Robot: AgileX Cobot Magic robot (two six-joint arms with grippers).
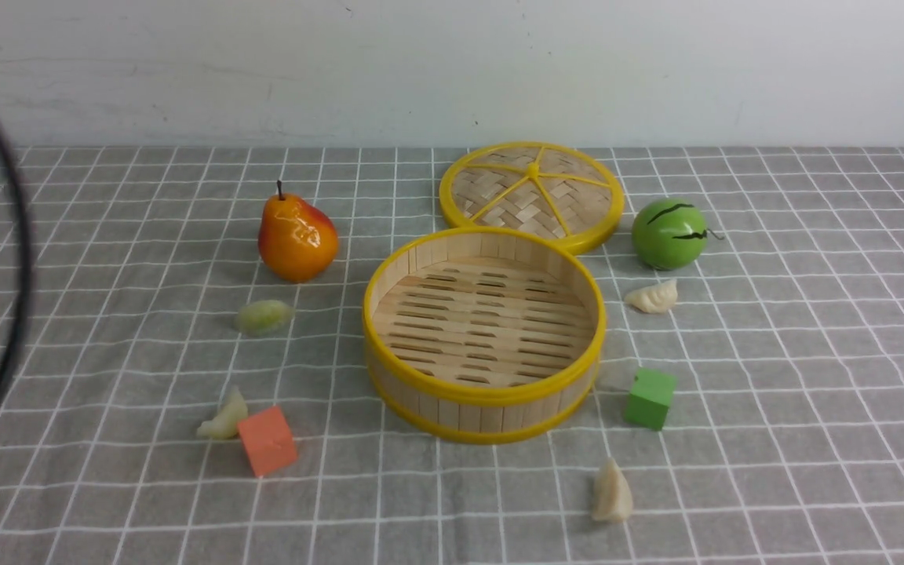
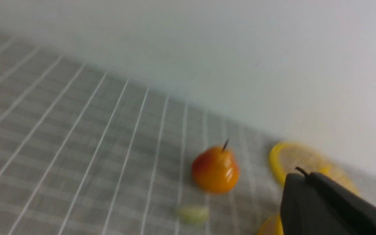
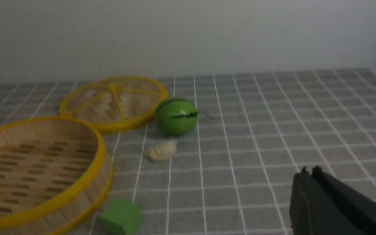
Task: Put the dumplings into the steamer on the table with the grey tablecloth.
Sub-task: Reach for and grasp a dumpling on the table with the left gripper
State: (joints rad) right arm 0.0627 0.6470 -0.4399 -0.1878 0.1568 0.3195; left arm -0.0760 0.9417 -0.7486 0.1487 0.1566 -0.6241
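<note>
**Four dumplings out on the cloth, both claws pressed together**

The steamer (image 1: 483, 396) stands about mid-bench on the grey cloth (image 1: 107, 235) covering the bench (image 1: 813, 439), its slatted floor bare. All four dumplings lie outside it.

A greenish dumpling (image 1: 264, 316) lies to its left, just in front of the pear (image 1: 296, 238). A second dumpling (image 1: 224, 416) lies nearer the near edge on the left, right against the orange cube (image 1: 267, 440) (whether they touch, I cannot tell). A third dumpling (image 1: 654, 297) lies to the steamer's right, just in front of the green ball (image 1: 669, 234). A fourth dumpling (image 1: 611, 493) lies closest to the near edge, right of the middle. The green cube (image 1: 650, 399) sits between the third and fourth, just beside the steamer wall. The lid (image 1: 532, 192) lies flat behind the steamer toward the far edge, its rim meeting the steamer's.

The left claw (image 2: 302, 174) shows only in its wrist view (a blurred one). Its black fingers are pressed together, pinching nothing, with the pear and the greenish dumpling beyond it. The right claw (image 3: 309, 172) is likewise pressed together and empty, over bare cloth, well apart from the third dumpling.
</note>
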